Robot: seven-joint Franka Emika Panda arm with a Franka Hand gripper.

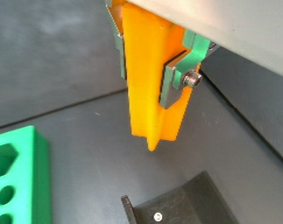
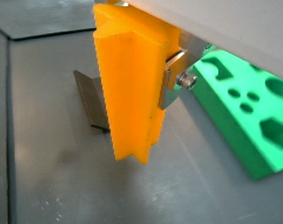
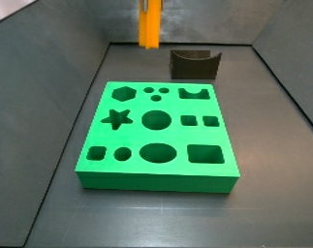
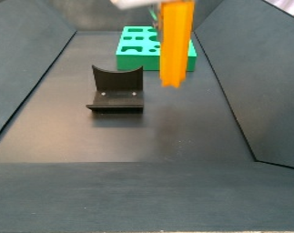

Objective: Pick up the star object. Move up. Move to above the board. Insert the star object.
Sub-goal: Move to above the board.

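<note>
Thick bright green board [image 3: 159, 136] with shaped holes lying on the dark worktop [image 4: 149, 136], star hole empty. Tall orange ridged star object [image 4: 177, 44] hanging upright in the air, beside the board. End effector [image 1: 155, 66] pinching it near the top. Picked up and lifted; moving over and pushing in left, probably.

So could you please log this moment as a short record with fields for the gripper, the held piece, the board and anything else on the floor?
gripper: shut on the star object, raised off the floor
star object: orange, hanging upright, lower end free in the air
board: green, flat on the floor, star hole unfilled
position: star object is off to one side of the board, not above it
other: dark grey U-shaped block on the floor near the board
</note>
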